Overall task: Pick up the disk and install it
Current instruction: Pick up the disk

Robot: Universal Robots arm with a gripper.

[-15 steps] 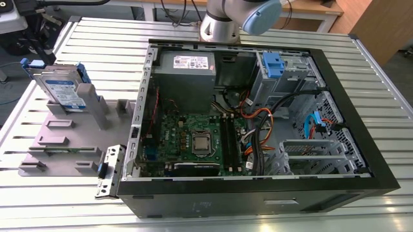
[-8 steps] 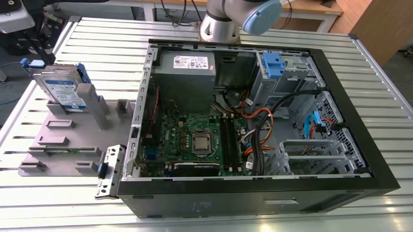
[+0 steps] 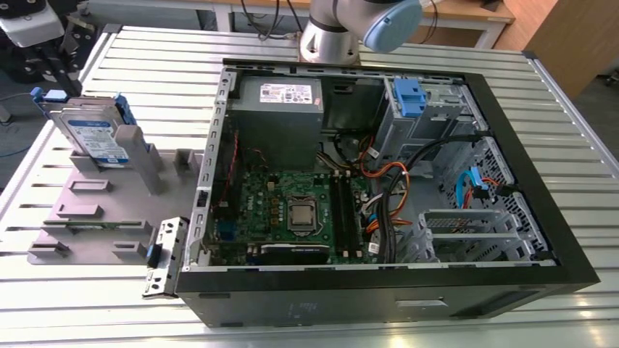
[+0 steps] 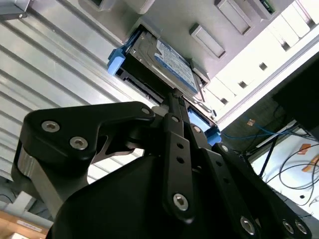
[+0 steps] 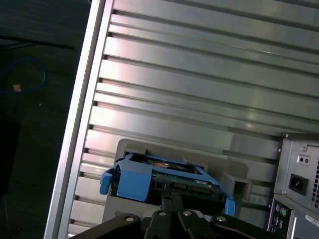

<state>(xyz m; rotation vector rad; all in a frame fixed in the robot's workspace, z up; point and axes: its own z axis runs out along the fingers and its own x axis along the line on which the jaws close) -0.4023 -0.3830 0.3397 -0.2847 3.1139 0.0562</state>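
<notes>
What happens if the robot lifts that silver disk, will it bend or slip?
The disk looks like a flat metal slab, so it probably stays stiff and feels heavy for its size. Its blue carrier frame looks like plastic, likely less slippery than the smooth face. It leans on edge in the grey holder, so a push might tip it.

An open computer case [image 3: 387, 290] is lying on its side on a slatted metal table [image 3: 580, 109], filling the centre and right of the frame. Inside it, a green circuit board [image 3: 290, 203] is sitting at lower centre, with a grey power supply [image 3: 280, 98] above it and a blue-handled cage [image 3: 411, 98] at upper right. At the left, a grey holder [image 3: 97, 217] is resting on the table. The disk [image 3: 98, 136] is standing at its upper end, seemingly tilted. The arm [image 3: 334, 32] is standing at top centre.
</notes>
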